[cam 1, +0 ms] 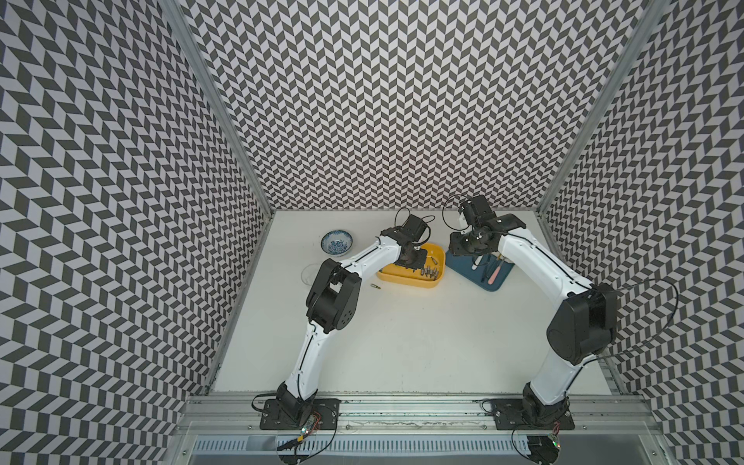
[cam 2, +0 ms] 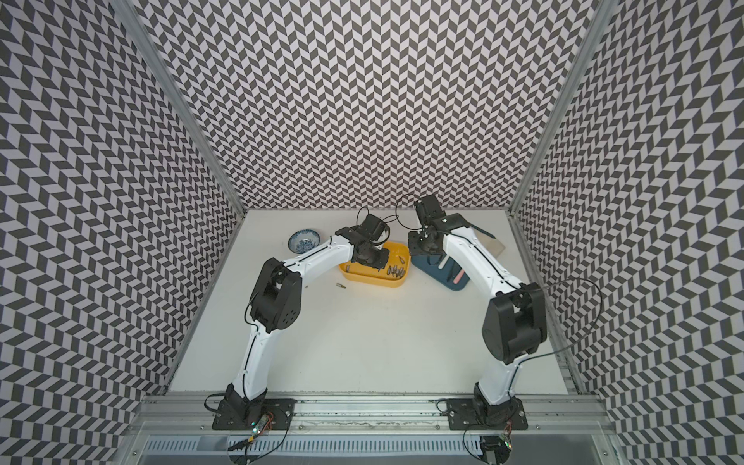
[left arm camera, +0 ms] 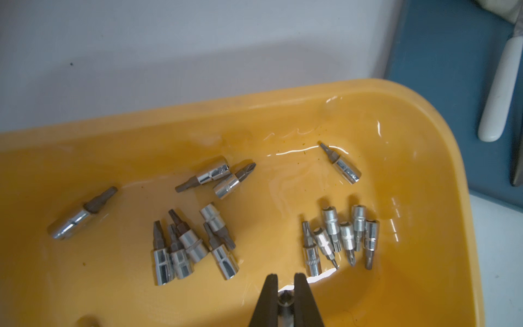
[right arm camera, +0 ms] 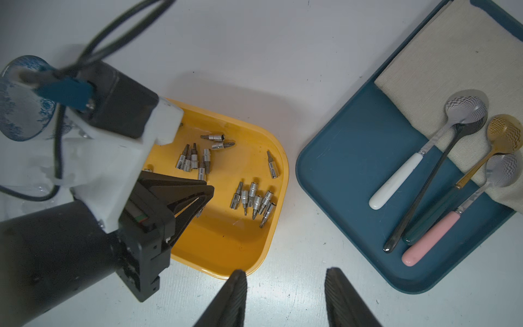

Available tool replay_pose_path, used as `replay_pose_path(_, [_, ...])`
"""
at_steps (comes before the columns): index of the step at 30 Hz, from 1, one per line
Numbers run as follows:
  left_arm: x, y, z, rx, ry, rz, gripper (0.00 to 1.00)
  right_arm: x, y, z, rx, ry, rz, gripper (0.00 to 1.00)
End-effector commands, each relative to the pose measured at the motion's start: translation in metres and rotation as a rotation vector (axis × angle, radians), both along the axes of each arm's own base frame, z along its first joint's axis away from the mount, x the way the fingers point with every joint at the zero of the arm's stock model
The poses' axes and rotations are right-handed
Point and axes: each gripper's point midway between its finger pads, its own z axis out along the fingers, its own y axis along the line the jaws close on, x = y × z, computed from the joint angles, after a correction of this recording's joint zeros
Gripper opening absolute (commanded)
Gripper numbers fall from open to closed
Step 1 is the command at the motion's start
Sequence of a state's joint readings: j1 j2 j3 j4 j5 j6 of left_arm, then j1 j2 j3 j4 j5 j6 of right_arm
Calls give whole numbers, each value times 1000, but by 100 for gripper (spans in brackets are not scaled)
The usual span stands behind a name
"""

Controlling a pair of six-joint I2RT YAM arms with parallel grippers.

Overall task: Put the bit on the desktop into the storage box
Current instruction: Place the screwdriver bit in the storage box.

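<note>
The yellow storage box [cam 1: 406, 282] [left arm camera: 254, 104] sits toward the back of the off-white desktop [cam 1: 422, 342], with several silver bits [left arm camera: 195, 243] lying inside it. My left gripper [left arm camera: 285, 279] hangs just over the box floor, shut on a small silver bit [left arm camera: 285, 300] pinched between its black fingers. In both top views one more bit [cam 1: 375, 286] [cam 2: 341, 286] lies on the desktop just in front of the box's left front corner. My right gripper [right arm camera: 285, 273] stands open and holds nothing, above bare desktop between the box and the blue tray.
A blue tray [right arm camera: 353, 158] with a cream cloth [right arm camera: 452, 56] and several spoons [right arm camera: 396, 181] lies right of the box. A blue-patterned bowl [cam 1: 337, 242] and a clear glass dish [cam 1: 310, 273] stand to the left. Chevron walls enclose three sides.
</note>
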State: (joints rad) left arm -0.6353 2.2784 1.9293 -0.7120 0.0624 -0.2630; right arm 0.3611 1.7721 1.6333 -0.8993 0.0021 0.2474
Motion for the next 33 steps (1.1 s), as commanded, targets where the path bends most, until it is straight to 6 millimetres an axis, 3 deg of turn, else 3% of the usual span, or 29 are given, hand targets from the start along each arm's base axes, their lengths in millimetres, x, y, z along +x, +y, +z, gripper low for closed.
replay_pose_path(1, [6, -9, -13, -11, -1, 4, 0, 2, 2, 17, 35, -55, 9, 49])
replay_pose_path(11, [1, -17, -34, -9, 31, -3, 0, -6, 6, 15, 56, -48, 24, 49])
replay_pose_path(14, [1, -19, -30, -17, 28, -3, 10, -10, 9, 11, 61, -44, 30, 49])
replay_pose_path(18, [5, -19, -4, -43, -15, 2, 25, -14, 13, 7, 62, -42, 36, 49])
replay_pose_path(22, [18, -14, 53, -96, -94, 20, 33, -16, 16, 8, 61, -50, 39, 49])
replay_pose_path(24, [28, 1, 84, -97, -129, 54, 34, -17, 18, 13, 64, -59, 41, 49])
replay_pose_path(28, [34, 65, 142, -97, -180, 166, 35, -24, 30, 20, 74, -75, 76, 50])
replay_pose_path(30, [26, 100, 164, -103, -202, 213, 36, -28, 45, 21, 83, -83, 115, 50])
replay_pose_path(33, [-2, 141, 185, -55, -239, 269, 39, -40, 80, 18, 94, -75, 196, 50])
